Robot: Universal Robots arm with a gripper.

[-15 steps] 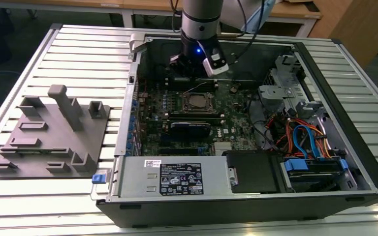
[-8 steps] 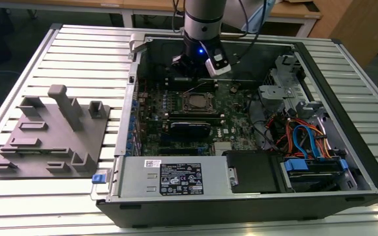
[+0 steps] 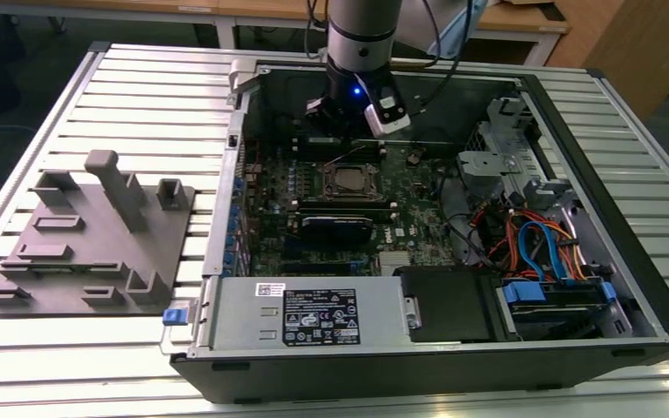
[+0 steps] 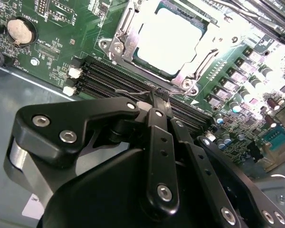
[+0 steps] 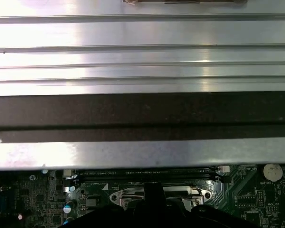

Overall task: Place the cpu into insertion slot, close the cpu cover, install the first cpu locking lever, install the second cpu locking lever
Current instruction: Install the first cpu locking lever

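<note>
The gripper (image 4: 157, 95), fingers pressed together with nothing clearly held, hovers over the memory slots (image 4: 115, 78). Just beyond it, the cpu (image 4: 168, 40) lies under the cpu cover (image 4: 118, 45), with capacitors (image 4: 237, 80) alongside.

Arm: grey and black arm (image 3: 364, 35) comes down near upright, just behind the cpu (image 3: 350, 180) in the exterior view.
Wrist: black wrist (image 3: 355, 87) above the cpu's far edge, a blue light lit on it.
Gripper: gripper (image 4: 159, 95) points down beside the cpu, apart from it.
Fingers: black fingers (image 4: 156, 123) drawn together at the tips.
</note>
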